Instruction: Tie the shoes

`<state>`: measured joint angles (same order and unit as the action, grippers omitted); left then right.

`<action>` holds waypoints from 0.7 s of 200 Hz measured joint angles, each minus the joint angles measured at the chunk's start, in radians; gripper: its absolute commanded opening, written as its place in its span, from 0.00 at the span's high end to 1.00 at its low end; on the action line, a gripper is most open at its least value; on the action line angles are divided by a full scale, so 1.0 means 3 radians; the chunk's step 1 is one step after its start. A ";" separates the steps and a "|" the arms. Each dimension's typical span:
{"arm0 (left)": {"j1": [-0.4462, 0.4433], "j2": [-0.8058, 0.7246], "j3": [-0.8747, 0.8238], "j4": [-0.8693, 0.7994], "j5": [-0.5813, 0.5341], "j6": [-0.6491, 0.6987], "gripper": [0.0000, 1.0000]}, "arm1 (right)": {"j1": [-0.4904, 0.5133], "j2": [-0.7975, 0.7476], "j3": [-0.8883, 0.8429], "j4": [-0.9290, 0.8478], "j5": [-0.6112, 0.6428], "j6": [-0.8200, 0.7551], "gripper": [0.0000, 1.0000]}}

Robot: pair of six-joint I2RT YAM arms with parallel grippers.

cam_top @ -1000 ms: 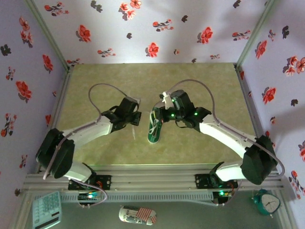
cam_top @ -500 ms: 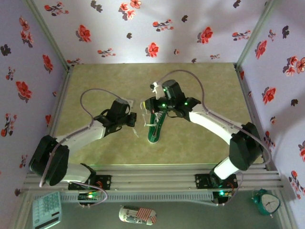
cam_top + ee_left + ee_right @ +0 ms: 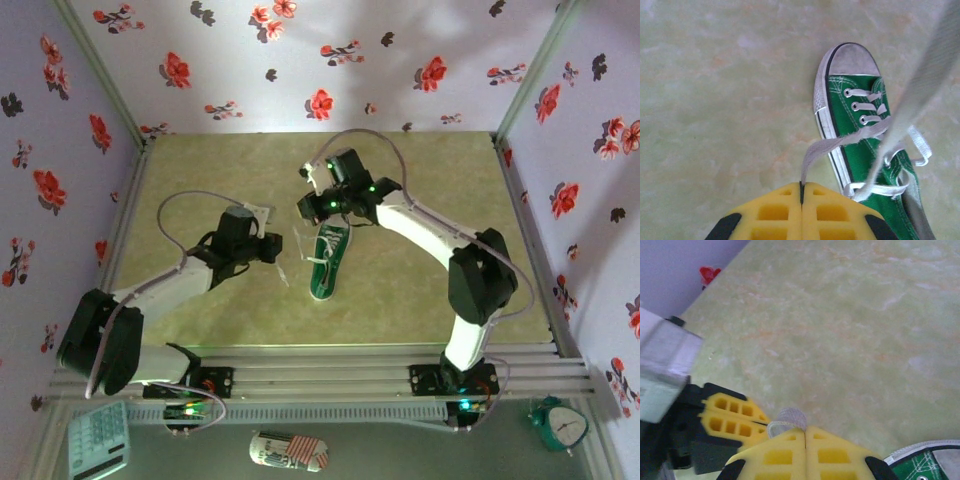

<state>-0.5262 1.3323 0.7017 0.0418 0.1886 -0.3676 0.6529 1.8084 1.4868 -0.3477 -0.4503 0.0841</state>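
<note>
A small green sneaker (image 3: 327,262) with a white sole lies on the table, toe away from the arms' bases. My left gripper (image 3: 274,247) is just left of it, shut on a white lace (image 3: 840,142) that runs slack from the jaws (image 3: 801,183) to the sneaker (image 3: 865,150). My right gripper (image 3: 306,207) is beyond the shoe's toe end, shut on the other lace (image 3: 927,80), which crosses over the shoe. A small loop of lace (image 3: 785,418) sticks out at the right gripper's tips (image 3: 805,429). The shoe's toe cap (image 3: 925,455) shows at the bottom right of the right wrist view.
Flowered walls (image 3: 300,60) enclose the table on three sides. A metal rail (image 3: 320,372) carries the arm bases at the near edge. Below it lie a calculator (image 3: 97,440), a striped oblong thing (image 3: 288,451) and a green clock (image 3: 556,424).
My right gripper has swung left and away from the bases, carrying its lace over the shoe. My left gripper has drawn slightly left with its lace. Both stayed shut.
</note>
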 measured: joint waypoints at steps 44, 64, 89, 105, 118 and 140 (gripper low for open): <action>0.0013 0.0118 0.0001 0.0099 0.0154 0.0000 1.00 | -0.0056 0.0359 0.0276 -0.0177 -0.0103 -0.0182 1.00; 0.0017 0.0182 0.0001 0.0117 0.0188 0.0000 1.00 | -0.0076 0.0454 0.0329 -0.0219 -0.0142 -0.0237 1.00; 0.0027 0.0216 0.0001 0.0148 0.0211 -0.0001 1.00 | -0.0111 0.0510 0.0381 -0.0238 -0.0150 -0.0273 0.99; 0.0034 0.0231 0.0001 0.0182 0.0224 -0.0001 1.00 | -0.0141 0.0565 0.0439 -0.0249 -0.0145 -0.0290 0.97; 0.0036 0.0240 0.0001 0.0187 0.0226 -0.0001 1.00 | -0.0155 0.0627 0.0483 -0.0258 -0.0142 -0.0317 0.97; 0.0048 0.0257 0.0001 0.0187 0.0249 -0.0001 1.00 | -0.0158 0.0712 0.0490 -0.0282 -0.0056 -0.0362 0.97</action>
<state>-0.5117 1.4094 0.7021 0.0978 0.2634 -0.3679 0.6056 2.0220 1.6337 -0.4324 -0.4671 -0.0246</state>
